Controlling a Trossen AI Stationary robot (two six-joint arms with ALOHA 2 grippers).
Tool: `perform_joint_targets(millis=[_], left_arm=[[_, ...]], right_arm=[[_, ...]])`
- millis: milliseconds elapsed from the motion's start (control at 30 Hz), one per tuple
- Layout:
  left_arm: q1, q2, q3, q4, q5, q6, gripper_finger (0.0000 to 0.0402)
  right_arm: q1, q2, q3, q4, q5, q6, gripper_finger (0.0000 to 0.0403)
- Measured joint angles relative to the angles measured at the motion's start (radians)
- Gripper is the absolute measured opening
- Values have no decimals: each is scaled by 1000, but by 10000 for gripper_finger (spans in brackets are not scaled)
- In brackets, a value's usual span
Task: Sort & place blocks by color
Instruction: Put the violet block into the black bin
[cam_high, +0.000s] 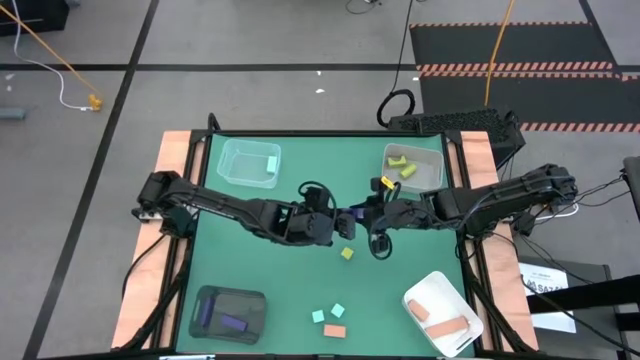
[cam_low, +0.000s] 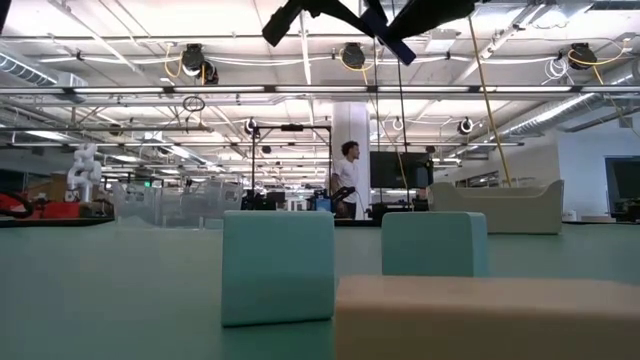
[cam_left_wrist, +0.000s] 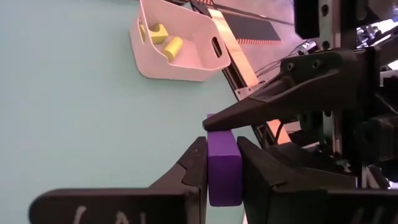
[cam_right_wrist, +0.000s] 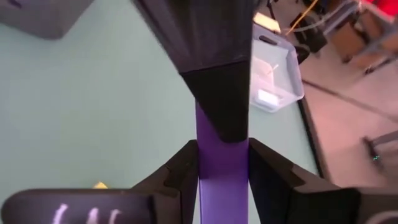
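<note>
Purple block (cam_left_wrist: 224, 168) is the one in play right now, held up above the middle of the tabletop (cam_high: 260, 255), with both claws on it at once: the left claw (cam_left_wrist: 221, 163) is pinching one end and the right claw (cam_right_wrist: 222, 167) is clamped on the other, so it looks like a mid-air handoff, probably headed for the dark tray (cam_high: 228, 312). Using that dark tray as the landmark: it sits at the near left corner and already has purple pieces in it. Straight across from it on the far side, the clear tray (cam_high: 250, 163) has one teal block inside. Diagonally opposite, the far right tray (cam_high: 414, 166) holds some yellow-green pieces, and over at the near right corner the white tray (cam_high: 442, 312) has salmon-pink ones. So I'd say it's more than halfway sorted. Still loose, between the dark tray and the white tray: two teal blocks (cam_high: 328, 313), one salmon-pink block (cam_high: 335, 330), plus a small yellow-green block (cam_high: 347, 254) just under the claws.
</note>
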Motion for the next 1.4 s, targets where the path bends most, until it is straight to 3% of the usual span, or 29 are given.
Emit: perform_joint_targets(millis=[233,567,733,900,1133,1233,1400], left_arm=[[1,1,0,-4,5,19,56],[4,1,0,-21,-11,45,56],[17,-29,-1,1,-119,206,56],[6,-101,-1,44,-227,448,56],[-101,-204,0,324,-327,838,56],[-154,-214,0,493,-325,1045,56],[-222,-212,0,614,-292,1294,57]], right_arm=[[1,-16,4,-102,41,124,127],[-1,-115,2,-367,49,285,231],[-1,-169,2,-508,47,444,264],[-1,-231,-37,-555,46,575,263],[-1,-340,-253,-361,39,702,252],[-1,-374,-371,-155,-15,745,252],[0,-385,-527,248,-143,700,251]])
